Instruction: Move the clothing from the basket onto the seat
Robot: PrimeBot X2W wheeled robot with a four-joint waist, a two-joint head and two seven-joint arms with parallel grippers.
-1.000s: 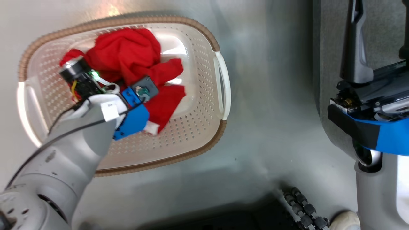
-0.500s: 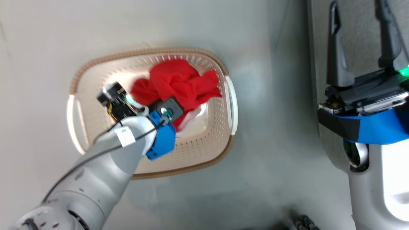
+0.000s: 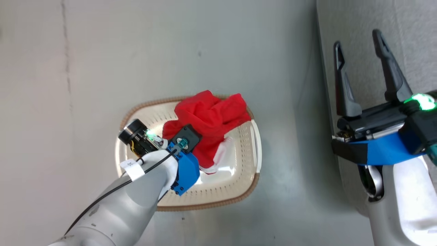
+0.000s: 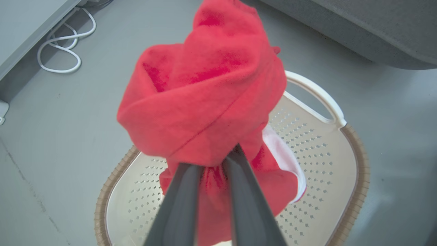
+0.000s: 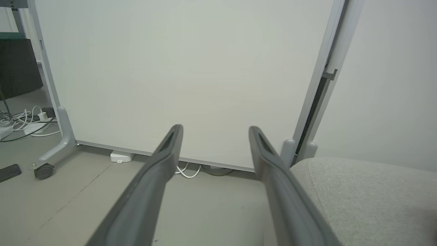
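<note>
**Spotter:** What has the left end effector (image 4: 215,159) got?

**Operator:** Its two fingers are clenched on a gathered fold of the clothing (image 4: 205,102). In my left wrist view the red bundle bunches over the tips and drapes down above the basket (image 4: 355,150), with white trim at its lower edge. I can't tell whether the hem touches the basket bottom.

**Spotter:** How will it handle?

**Operator:** I judge it light, soft and limp. It should sag and swing as I carry it, and a loose tail could catch on the woven rim. The pinch is on a thick bunched fold, which I think is the right hold, since a single thin edge would slide out. I can't tell whether one garment or two are in the bundle.

**Spotter:** And the right side?

**Operator:** The right end effector (image 5: 215,129) is released, with its fingers spread wide and nothing between them. It hangs by the rounded corner of the seat (image 5: 358,198).

**Spotter:** What does each camera give you?

**Operator:** The head view gives me the layout. The basket stands on the floor (image 3: 239,51), with a strip of bare floor between it and the seat on my right. My left wrist sits over the fingers in that view, so I read the pinch from the left wrist view. That view adds a white cable (image 4: 61,51) on the floor and the seat's edge beyond the basket handle. The right wrist view adds the seat's woven fabric up close and a pale wheeled panel (image 5: 187,68) behind.
</note>
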